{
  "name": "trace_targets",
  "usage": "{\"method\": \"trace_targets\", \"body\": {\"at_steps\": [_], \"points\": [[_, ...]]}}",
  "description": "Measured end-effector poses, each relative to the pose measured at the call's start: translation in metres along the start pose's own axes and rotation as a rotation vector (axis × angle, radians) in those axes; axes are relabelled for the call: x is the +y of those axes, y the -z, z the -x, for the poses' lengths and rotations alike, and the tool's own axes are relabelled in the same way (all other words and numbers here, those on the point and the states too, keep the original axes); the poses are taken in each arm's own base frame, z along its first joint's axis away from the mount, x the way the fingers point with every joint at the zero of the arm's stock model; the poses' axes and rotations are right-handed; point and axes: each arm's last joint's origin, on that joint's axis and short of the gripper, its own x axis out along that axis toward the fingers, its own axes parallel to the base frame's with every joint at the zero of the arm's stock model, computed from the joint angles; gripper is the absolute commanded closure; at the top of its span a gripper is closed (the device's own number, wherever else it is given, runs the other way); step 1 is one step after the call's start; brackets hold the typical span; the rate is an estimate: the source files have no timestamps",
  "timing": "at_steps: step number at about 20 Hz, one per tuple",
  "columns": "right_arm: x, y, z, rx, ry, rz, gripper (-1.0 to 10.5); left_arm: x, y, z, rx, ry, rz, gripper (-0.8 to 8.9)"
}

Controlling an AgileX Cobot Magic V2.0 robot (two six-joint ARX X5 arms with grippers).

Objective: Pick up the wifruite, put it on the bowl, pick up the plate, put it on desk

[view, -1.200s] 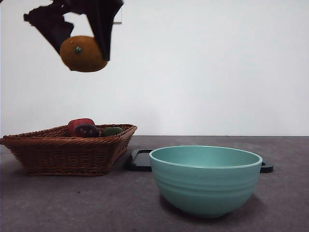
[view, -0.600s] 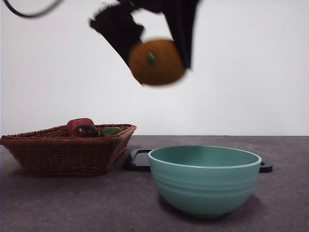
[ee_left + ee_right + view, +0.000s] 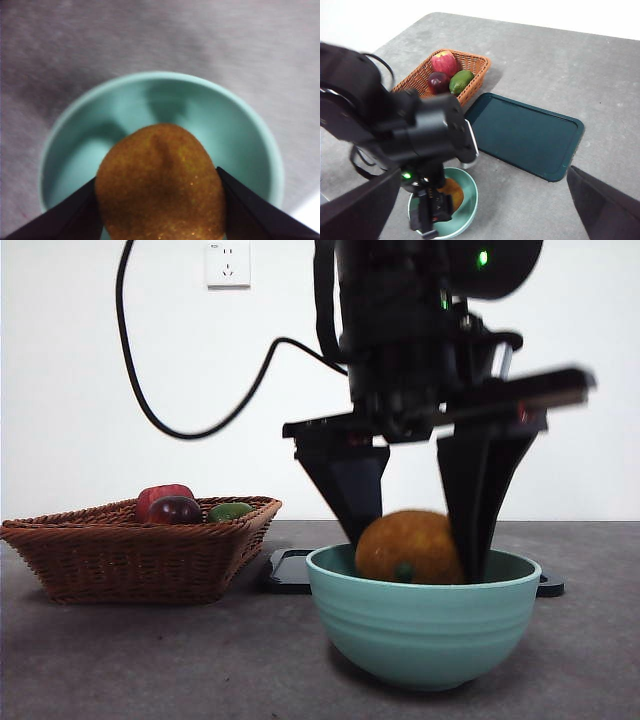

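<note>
Orange fruit (image 3: 410, 547): one, gripped between the two black jaws of the left tool (image 3: 415, 540), which is closed on its sides. In the front view the fruit sits low inside the mint-green bowl (image 3: 425, 625), its upper half showing above the rim and its small green stem spot facing the camera just over the rim. Whether it touches the bowl's floor cannot be told. The left wrist view looks straight down on the same fruit (image 3: 161, 185), a jaw pressed to each flank, the bowl (image 3: 80, 150) ringing it below.

Right tool (image 3: 480, 210): high above the worktop (image 3: 600, 80), jaws spread wide, nothing between them (only the two dark tips show at the picture's lower corners).

Count of items on the worktop:
- Bowl: one, standing nearest the front camera.
- Wicker basket (image 3: 130, 550): one, to the side of the bowl, well apart from it.
- Fruits in the basket: three. One red apple (image 3: 444, 62), one dark red fruit (image 3: 438, 81), one green fruit (image 3: 461, 81).
- Dark flat tray (image 3: 525, 134): one, lying behind the bowl and beside the basket, bare on top.
</note>
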Motion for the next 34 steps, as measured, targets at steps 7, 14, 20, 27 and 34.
{"method": "trace_targets", "body": {"at_steps": [7,14,20,27,34], "points": [[0.000,0.000,0.000,0.000,0.000,-0.003,3.0,-0.002,-0.005,-0.021,0.018,-0.008,-0.015,6.31],[0.000,0.000,0.000,0.000,0.000,-0.006,3.0,-0.003,-0.004,-0.028,0.041,-0.014,-0.031,6.30],[0.000,0.000,0.000,0.001,0.000,-0.007,3.0,-0.003,-0.004,-0.034,0.057,-0.017,-0.035,6.23],[0.000,0.000,0.000,0.001,0.000,-0.007,3.0,-0.004,-0.005,-0.028,0.072,-0.022,-0.037,4.00],[0.000,0.000,0.000,0.001,0.000,-0.007,3.0,-0.008,-0.020,0.018,0.031,-0.017,-0.078,3.06]]}}
